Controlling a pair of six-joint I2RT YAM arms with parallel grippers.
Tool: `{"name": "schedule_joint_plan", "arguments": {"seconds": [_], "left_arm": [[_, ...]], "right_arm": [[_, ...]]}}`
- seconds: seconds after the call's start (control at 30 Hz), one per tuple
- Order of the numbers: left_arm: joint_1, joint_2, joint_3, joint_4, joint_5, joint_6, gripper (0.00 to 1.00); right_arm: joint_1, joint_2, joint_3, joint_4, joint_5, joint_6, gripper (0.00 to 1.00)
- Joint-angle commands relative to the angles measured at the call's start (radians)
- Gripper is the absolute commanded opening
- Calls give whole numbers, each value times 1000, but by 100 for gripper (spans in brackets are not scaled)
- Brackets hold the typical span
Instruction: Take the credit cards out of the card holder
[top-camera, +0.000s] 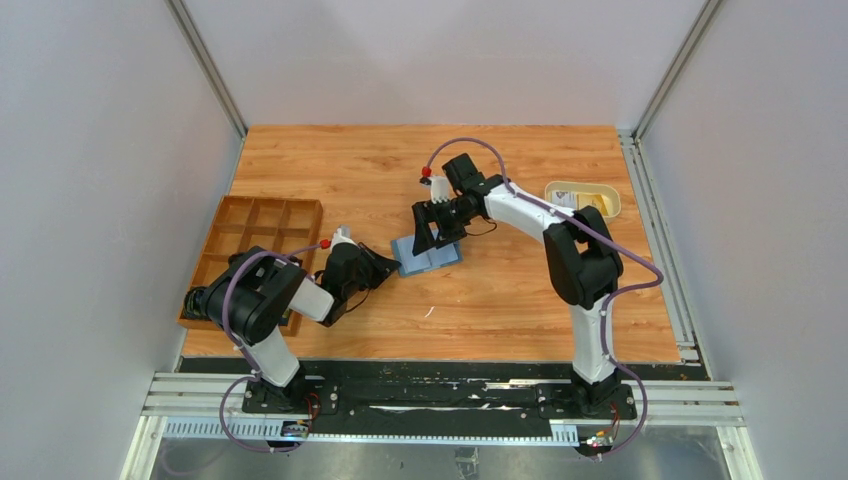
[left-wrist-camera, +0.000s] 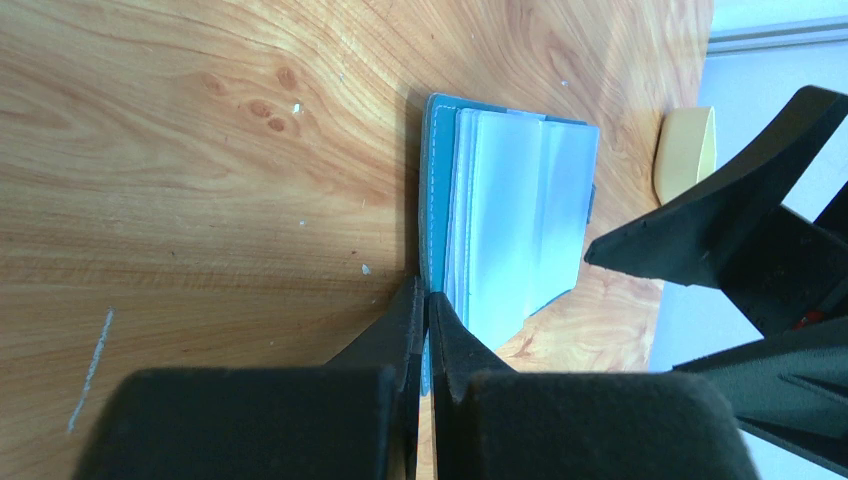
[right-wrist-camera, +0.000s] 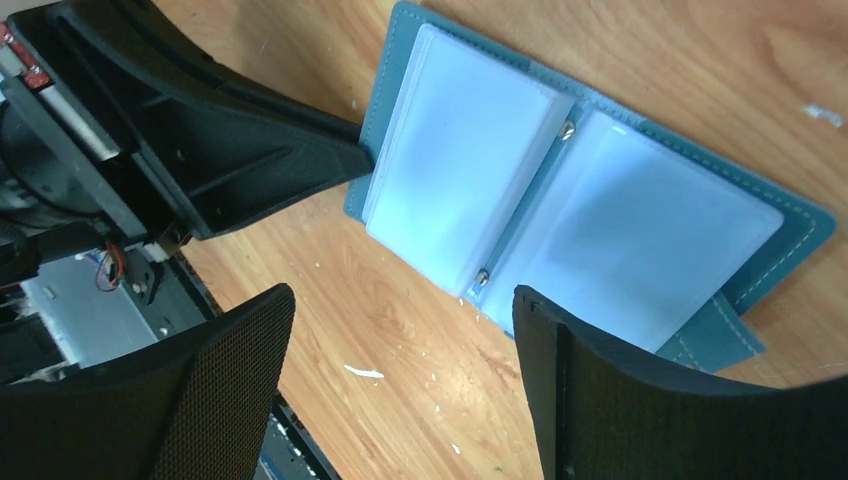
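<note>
The blue card holder lies open on the table, its clear plastic sleeves facing up. I cannot tell whether any sleeve holds a card. My left gripper is shut on the near edge of the holder's blue cover, and it shows in the top view at the holder's left side. My right gripper is open and empty, hovering just above the holder, and it also shows in the top view. A whitish card and a yellow card lie in the cream dish.
A brown wooden compartment tray stands at the left edge beside the left arm. The cream dish stands at the back right and its rim shows in the left wrist view. Small white specks lie on the wood near the holder.
</note>
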Motion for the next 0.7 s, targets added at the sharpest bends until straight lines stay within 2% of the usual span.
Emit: {"name": "schedule_joint_plan", "arguments": {"seconds": [0.0,0.33,0.57,0.67], "left_arm": [[-9,25,2,-47,3,35,0],[-9,31,9,-47,5,34,0],[-8,23,-1,-51,-3,34,0],[-9,27,-2,-53,-7,30,0]], "right_arm": [[41,58,80,-76,101,-31,84],[191,193,338,-252,451,-20,89],[233,215,355,-273,713,18,91],[237,218,349,-274,745,15,91]]}}
